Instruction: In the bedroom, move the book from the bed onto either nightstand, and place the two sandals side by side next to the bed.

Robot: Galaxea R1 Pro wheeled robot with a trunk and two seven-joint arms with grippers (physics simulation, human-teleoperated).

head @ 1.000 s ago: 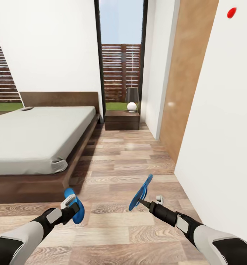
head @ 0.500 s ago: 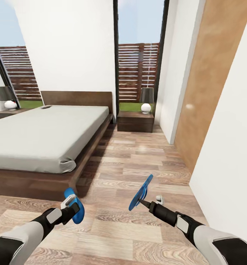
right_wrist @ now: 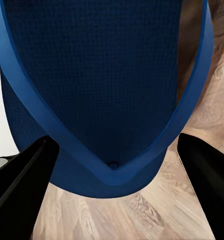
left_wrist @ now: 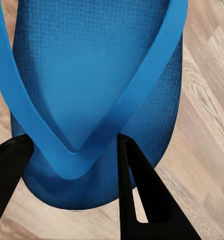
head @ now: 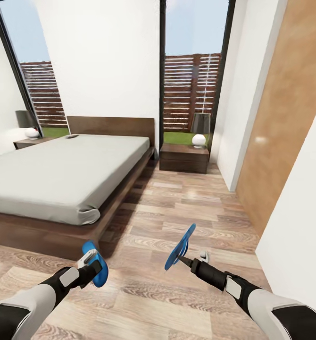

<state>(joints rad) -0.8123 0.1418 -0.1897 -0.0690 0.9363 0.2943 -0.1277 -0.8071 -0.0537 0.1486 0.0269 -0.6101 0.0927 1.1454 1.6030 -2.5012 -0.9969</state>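
Holding one blue flip-flop in each gripper, I have both sandals off the floor and neither set down yet. My left gripper [head: 93,265] has its fingers [left_wrist: 137,195] closed on the left sandal [head: 97,264], near the foot corner of the bed [head: 59,174]; my right gripper [head: 185,259] is clamped on the right sandal [head: 180,246], tilted up on edge over the wood floor [head: 177,208]. A small dark object [head: 72,136], possibly the book, lies on the mattress near the headboard, so I judge that half undone. Nightstands [head: 184,158] flank the bed. Placing the pair beside the bed comes next.
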